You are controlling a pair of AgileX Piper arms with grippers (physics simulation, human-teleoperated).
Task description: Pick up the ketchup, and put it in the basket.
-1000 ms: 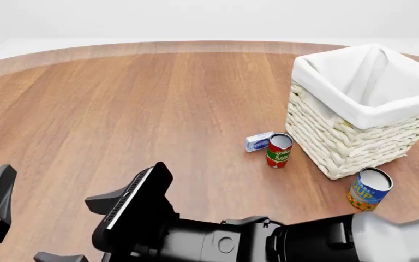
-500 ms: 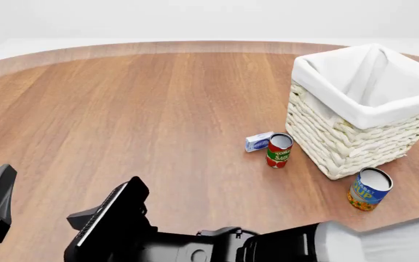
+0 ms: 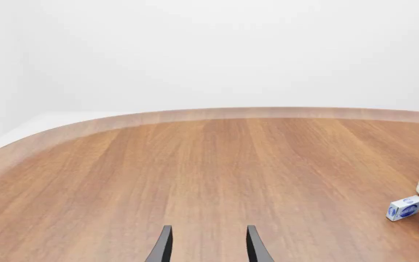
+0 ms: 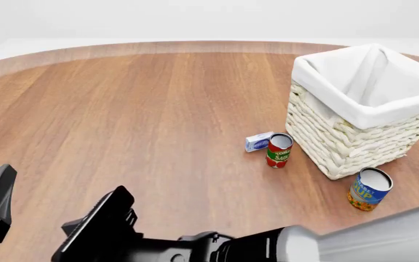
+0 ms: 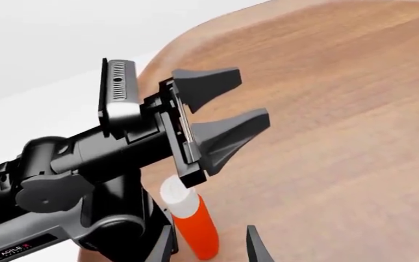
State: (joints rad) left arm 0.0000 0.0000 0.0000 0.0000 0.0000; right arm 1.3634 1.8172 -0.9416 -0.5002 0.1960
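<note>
Reaching low leftward: right hand (image 5: 208,248) open, empty, near ketchup (image 5: 192,218) | left hand (image 3: 208,248) open, empty

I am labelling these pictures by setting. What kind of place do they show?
Probably a simulated tabletop workspace, not a real room: a bare round wooden table against blank white surroundings, a lined wicker basket, a few grocery cans, and black robot arms.

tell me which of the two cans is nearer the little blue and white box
The red-and-green tomato sauce can, standing right beside the box. The blue-and-orange can stands apart, on the basket's near side.
</note>
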